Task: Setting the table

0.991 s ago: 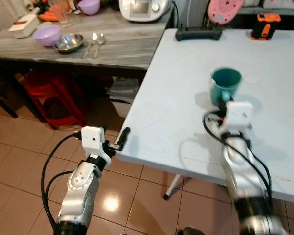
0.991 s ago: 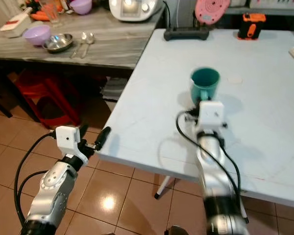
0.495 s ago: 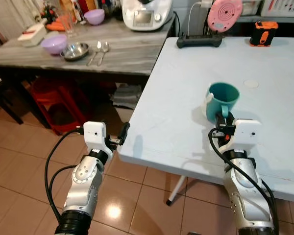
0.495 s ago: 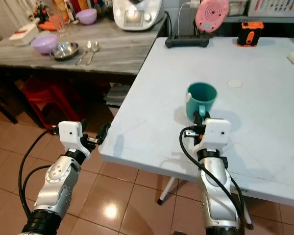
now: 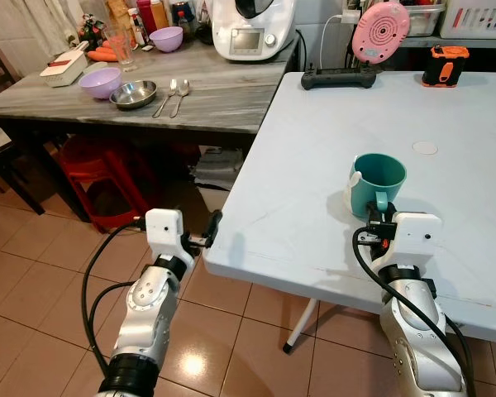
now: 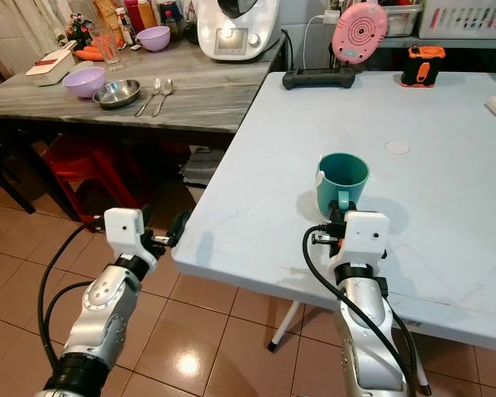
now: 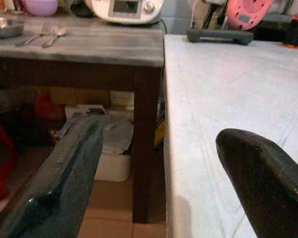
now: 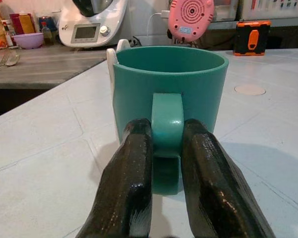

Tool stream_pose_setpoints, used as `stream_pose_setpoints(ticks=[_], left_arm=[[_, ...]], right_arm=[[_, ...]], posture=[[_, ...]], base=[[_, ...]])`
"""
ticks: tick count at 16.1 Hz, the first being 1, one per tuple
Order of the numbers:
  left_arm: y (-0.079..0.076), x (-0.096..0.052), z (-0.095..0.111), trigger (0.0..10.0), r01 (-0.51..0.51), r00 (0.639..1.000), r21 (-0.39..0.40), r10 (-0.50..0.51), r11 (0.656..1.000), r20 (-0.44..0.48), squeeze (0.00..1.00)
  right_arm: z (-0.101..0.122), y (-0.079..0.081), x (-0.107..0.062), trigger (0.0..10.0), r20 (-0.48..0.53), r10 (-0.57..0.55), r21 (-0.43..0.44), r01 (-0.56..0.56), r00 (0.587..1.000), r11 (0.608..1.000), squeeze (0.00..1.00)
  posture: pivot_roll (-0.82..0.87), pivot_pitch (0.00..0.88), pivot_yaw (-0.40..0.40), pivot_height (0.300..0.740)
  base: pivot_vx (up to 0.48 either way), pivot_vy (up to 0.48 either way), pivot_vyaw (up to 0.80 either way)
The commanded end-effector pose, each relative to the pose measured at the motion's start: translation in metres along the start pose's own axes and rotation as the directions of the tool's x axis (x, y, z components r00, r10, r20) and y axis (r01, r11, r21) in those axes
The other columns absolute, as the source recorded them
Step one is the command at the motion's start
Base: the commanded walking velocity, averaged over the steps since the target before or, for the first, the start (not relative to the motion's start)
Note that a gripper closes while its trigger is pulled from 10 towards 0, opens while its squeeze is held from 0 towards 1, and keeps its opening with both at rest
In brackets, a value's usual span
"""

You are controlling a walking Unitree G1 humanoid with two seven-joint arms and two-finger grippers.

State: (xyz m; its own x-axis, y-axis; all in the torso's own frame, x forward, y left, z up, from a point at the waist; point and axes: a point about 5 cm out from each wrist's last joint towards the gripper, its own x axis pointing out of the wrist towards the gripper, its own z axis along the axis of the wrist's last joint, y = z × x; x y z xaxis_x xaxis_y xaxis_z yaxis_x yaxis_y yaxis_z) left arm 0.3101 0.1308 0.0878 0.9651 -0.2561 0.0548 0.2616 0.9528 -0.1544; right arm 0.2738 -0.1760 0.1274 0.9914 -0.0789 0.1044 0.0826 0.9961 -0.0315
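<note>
Both arms are silver metal tubes with rounded, jointed segments and dark screw holes along the forearm. Each wrist carries a white, boxy camera housing with rounded corners, just behind the left end effector [image 5: 208, 233] and the right end effector [image 8: 166, 163]. Black cables loop loosely from each housing back along the arm. The fingers [image 7: 69, 173] are long, black and glossy, with a finely textured surface and blunt, rounded tips.

No word, brand, number or sign can be read anywhere. The white kitchen machine [image 6: 234, 25] at the far edge of the grey wooden table [image 6: 190, 91] has a small lit display, but its characters are too small to tell, and the bottle labels in the table's far left corner are blurred
</note>
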Motion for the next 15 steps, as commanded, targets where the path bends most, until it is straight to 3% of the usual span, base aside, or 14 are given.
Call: stream_pose_setpoints(ticks=[1, 6, 15], left_arm=[[0.0047, 0.0003, 0.0010, 10.0, -0.016, 1.000, 0.004, 0.016, 1.000, 0.007, 0.00], [0.0020, 0.0023, 0.0008, 10.0, -0.008, 1.000, 0.002, 0.008, 1.000, 0.015, 0.00], [0.0001, 0.0036, 0.0008, 10.0, -0.004, 1.000, 0.009, 0.004, 1.000, 0.029, 0.00]], right_arm=[[0.0066, 0.0062, 0.0026, 10.0, 0.013, 0.016, 0.017, -0.016, 1.000, 1.000, 0.00], [0.0077, 0.0062, 0.0024, 10.0, 0.007, 0.016, 0.020, -0.017, 1.000, 1.000, 0.00], [0.0090, 0.0095, 0.0041, 10.0, 0.011, 0.020, 0.037, -0.020, 1.000, 0.999, 0.00]], posture=[[-0.15, 0.000, 0.128, 0.740], [-0.15, 0.000, 0.131, 0.740], [-0.14, 0.000, 0.127, 0.740]], base=[[0.000, 0.285, -0.80], [0.000, 0.305, -0.68], [0.000, 0.360, 0.00]])
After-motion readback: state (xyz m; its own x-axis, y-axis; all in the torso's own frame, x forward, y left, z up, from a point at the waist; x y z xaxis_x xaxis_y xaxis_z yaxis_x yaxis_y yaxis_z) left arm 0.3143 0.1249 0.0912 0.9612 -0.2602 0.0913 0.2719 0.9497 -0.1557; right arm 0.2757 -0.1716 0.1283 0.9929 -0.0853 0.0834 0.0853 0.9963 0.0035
